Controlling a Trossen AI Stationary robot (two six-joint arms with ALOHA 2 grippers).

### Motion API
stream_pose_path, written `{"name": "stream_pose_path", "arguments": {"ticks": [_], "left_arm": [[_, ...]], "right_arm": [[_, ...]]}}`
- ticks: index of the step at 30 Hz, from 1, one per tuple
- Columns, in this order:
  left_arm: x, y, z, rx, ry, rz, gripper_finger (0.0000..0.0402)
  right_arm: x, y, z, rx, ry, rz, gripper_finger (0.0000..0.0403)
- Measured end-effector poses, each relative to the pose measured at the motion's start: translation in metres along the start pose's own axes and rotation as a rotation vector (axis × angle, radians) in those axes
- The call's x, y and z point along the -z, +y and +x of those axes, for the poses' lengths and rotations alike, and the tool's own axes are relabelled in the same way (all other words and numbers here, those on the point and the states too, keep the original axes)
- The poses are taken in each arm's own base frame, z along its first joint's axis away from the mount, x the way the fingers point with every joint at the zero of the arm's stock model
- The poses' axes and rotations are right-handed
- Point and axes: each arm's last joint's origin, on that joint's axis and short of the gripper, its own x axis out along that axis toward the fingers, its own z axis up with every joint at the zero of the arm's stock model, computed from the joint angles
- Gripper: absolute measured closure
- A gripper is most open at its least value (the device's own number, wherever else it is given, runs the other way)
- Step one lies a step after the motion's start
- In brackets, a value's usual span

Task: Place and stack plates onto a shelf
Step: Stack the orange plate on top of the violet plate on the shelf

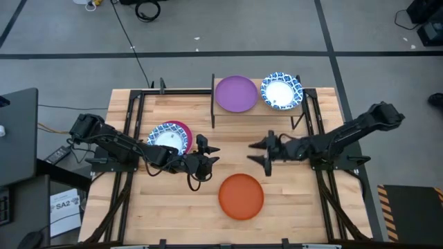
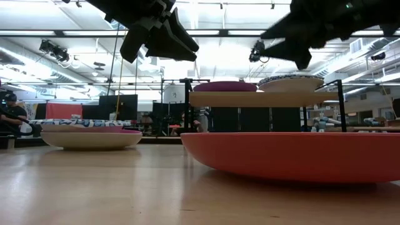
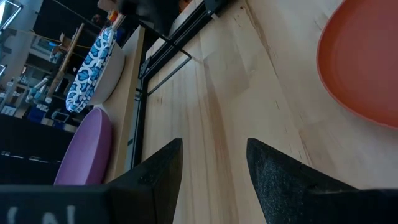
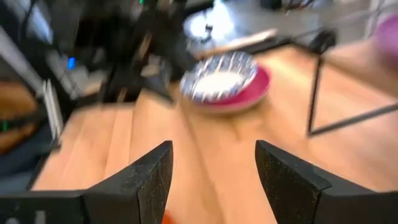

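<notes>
The shelf [image 1: 257,111] stands at the table's far middle and carries a purple plate [image 1: 236,93] and a blue-rimmed white plate [image 1: 281,90] side by side. At the left, another blue-rimmed plate [image 1: 165,136] lies in a magenta plate [image 1: 184,131] on the table. An orange plate [image 1: 241,196] lies alone near the front edge. My left gripper [image 1: 213,155] and my right gripper [image 1: 253,153] face each other above mid-table, both open with nothing between their fingers. Neither touches a plate.
Black metal frame rails [image 1: 131,131] run along the table's left and right sides. The shelf's thin black legs [image 4: 316,87] stand just beyond the grippers. Bare wood [image 1: 235,149] lies between the two grippers and in front of the shelf.
</notes>
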Motion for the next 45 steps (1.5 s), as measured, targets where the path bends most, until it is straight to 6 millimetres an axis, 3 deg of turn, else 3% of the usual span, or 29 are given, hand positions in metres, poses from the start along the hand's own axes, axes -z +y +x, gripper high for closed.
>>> {"name": "stream_pose_path", "arguments": {"ticks": [7, 14, 25, 36, 45], "left_arm": [[0.0, 0.0, 0.0, 0.0, 0.0, 0.0, 0.0216], [0.0, 0.0, 0.0, 0.0, 0.0, 0.0, 0.0216], [0.0, 0.0, 0.0, 0.0, 0.0, -0.001, 0.0216], [0.0, 0.0, 0.0, 0.0, 0.0, -0.001, 0.0216], [0.0, 0.0, 0.0, 0.0, 0.0, 0.0, 0.0216]], "right_arm": [[0.037, 0.01, 0.017, 0.002, 0.159, -0.058, 0.0169], [0.063, 0.008, 0.03, 0.05, 0.266, -0.002, 0.0169], [0.096, 0.008, 0.041, -0.013, 0.471, 0.122, 0.0169], [0.109, 0.006, 0.045, -0.014, 0.546, 0.19, 0.018], [0.109, 0.007, 0.044, -0.025, 0.561, 0.199, 0.0261]]}}
